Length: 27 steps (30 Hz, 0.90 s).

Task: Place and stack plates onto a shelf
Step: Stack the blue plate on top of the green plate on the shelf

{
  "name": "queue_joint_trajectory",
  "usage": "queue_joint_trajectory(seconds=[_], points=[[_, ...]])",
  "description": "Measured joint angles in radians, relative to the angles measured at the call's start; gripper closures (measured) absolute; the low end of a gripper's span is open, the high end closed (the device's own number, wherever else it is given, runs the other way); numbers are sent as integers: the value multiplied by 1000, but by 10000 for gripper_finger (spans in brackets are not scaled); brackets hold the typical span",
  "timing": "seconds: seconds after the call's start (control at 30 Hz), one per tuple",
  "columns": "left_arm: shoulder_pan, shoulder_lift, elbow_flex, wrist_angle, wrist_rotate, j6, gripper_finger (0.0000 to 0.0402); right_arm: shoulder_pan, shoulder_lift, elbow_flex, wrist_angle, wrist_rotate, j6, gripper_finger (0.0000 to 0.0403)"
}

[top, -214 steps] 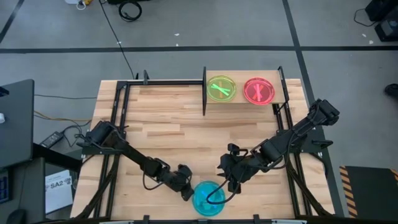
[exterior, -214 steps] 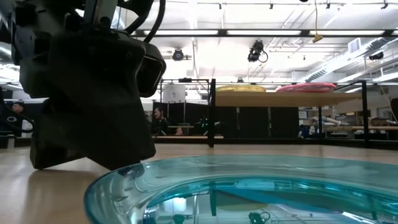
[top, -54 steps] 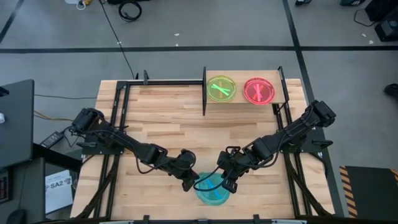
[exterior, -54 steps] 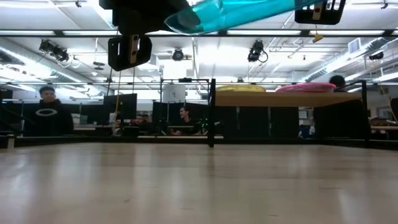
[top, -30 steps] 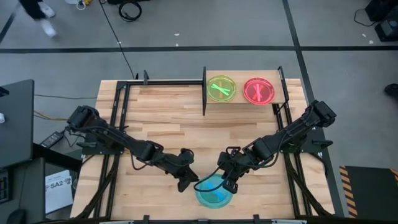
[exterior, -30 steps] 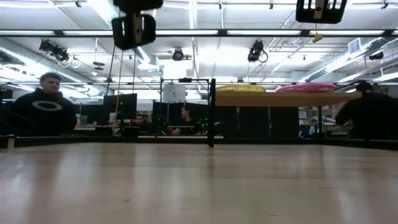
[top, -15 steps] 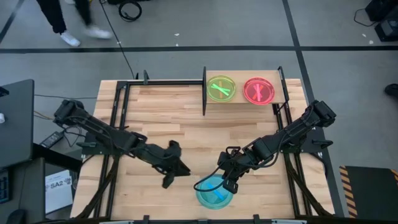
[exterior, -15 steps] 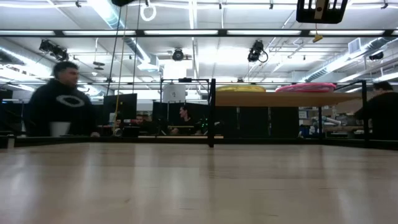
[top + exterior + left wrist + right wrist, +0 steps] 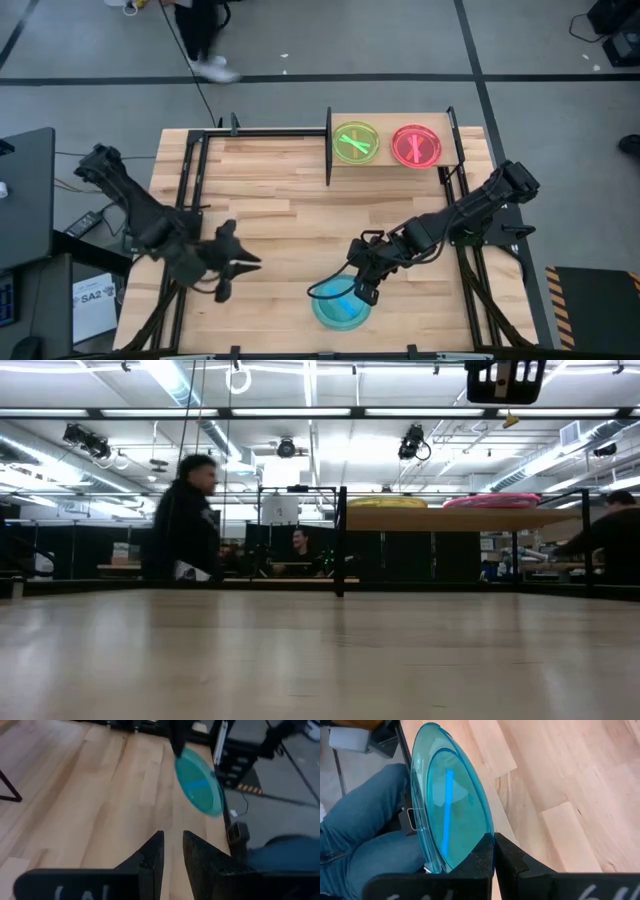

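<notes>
**Jaws pinched on teal plate rim**

Right gripper (image 9: 492, 851) jaws are closed on the teal plate (image 9: 451, 810), held above the table's (image 9: 270, 190) near edge. Left gripper (image 9: 171, 851), part open and empty, is still moving, at the left. Green plate (image 9: 355, 142) and pink plate (image 9: 417, 145) are set on the shelf (image 9: 385, 122); stacking appears mostly undone.

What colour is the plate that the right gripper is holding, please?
Teal, with a brighter blue centre stripe. The plate, pinched by the right gripper, shows best in the right wrist view.

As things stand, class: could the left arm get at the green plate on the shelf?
Probably not easily: the left hand is at the table's left edge, and the shelf's black post stands before the green plate.
</notes>
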<state>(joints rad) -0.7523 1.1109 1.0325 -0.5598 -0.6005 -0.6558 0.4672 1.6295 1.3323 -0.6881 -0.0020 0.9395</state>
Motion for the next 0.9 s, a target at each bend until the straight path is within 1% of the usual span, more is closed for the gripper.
queue_joint_trajectory(seconds=[0.07,0.17,0.27,0.47,0.63,0.73,0.9], points=[[-43,-7,-38,4,-29,-1,324,-10,0,9,-11,-10,0,389],[-82,-9,-117,67,-68,-12,324,-30,0,33,-20,-26,-21,389],[-92,-11,-219,193,-75,-13,324,-52,0,73,-37,-32,-58,389],[-70,-11,-435,552,-31,39,324,-111,-1,173,-143,-70,-144,389],[-47,-11,-581,778,-24,39,324,-175,-7,260,-291,-71,-212,389],[-32,-11,-649,882,-24,47,324,-222,-15,312,-385,-71,-254,389],[4,-11,-735,999,-24,50,324,-313,-31,394,-495,-71,-342,389]])
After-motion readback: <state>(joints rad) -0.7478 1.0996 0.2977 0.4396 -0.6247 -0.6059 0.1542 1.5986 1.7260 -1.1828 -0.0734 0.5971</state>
